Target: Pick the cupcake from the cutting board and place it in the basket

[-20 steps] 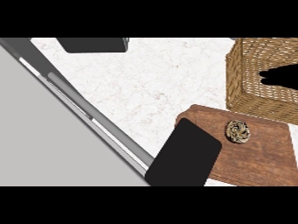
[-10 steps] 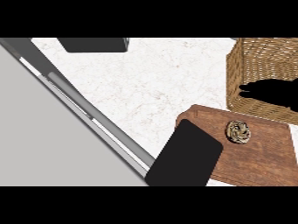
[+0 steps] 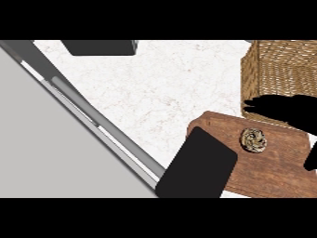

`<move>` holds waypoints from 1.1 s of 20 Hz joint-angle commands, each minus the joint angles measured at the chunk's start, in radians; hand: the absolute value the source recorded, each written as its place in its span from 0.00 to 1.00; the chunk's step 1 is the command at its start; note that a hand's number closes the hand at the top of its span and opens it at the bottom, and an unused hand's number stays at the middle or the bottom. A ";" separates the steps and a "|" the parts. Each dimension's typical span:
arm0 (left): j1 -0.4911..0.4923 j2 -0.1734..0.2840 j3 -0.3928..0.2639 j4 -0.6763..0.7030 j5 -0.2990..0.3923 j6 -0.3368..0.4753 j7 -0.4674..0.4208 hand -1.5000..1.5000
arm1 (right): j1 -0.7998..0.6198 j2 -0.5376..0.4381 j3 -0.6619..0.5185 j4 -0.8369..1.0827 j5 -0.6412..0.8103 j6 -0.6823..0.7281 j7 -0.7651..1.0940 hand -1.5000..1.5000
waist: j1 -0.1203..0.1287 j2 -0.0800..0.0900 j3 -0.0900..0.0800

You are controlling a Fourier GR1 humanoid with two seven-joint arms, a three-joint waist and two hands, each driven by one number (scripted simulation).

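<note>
I have only one view, the head camera. It looks steeply down on the white counter (image 3: 168, 88) from quite near and is turned, so the counter's edge runs diagonally. The cutting board (image 3: 270, 167) and basket (image 3: 284, 69) sit at the right.

Kitchen counter seen steeply from above.

A kitchen is indicated by a white marbled counter top (image 3: 154, 88), on which a wooden cutting board (image 3: 277, 169) is set with a cupcake (image 3: 253, 139) lying on it, and a woven wicker basket (image 3: 284, 69) is placed just beyond the board. A grey metal edge (image 3: 92, 121) is seen running along the counter's left side.
</note>
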 commanded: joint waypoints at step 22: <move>0.042 -0.032 0.013 0.022 -0.023 -0.030 0.071 0.50 | 0.028 0.202 0.109 0.203 0.295 -0.166 -0.047 0.00 | -0.001 0.012 -0.028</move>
